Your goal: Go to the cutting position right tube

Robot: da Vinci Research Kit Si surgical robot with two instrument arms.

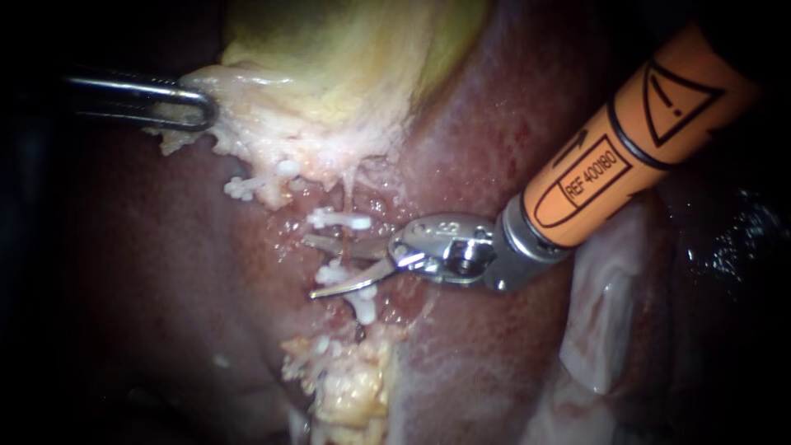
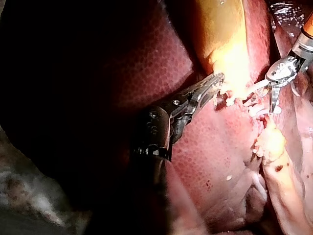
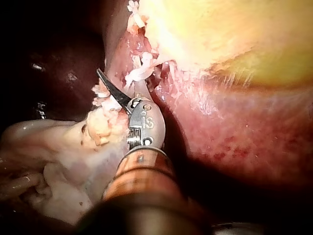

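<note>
Glistening liver (image 1: 124,272) (dark surrounds), left instrument (image 1: 206,109) seemingly pinching gallbladder (image 1: 354,58), right instrument (image 1: 310,267) blades spread astride tube (image 1: 347,204)

Right instrument (image 1: 310,267) across the tube (image 1: 347,202), apparently between 2 clips (image 1: 338,220)

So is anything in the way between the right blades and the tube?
Nothing blocks it: the right instrument's open blades sit on either side of the tube. But a white clip lies in the gap between them, close to where they would close.
</note>
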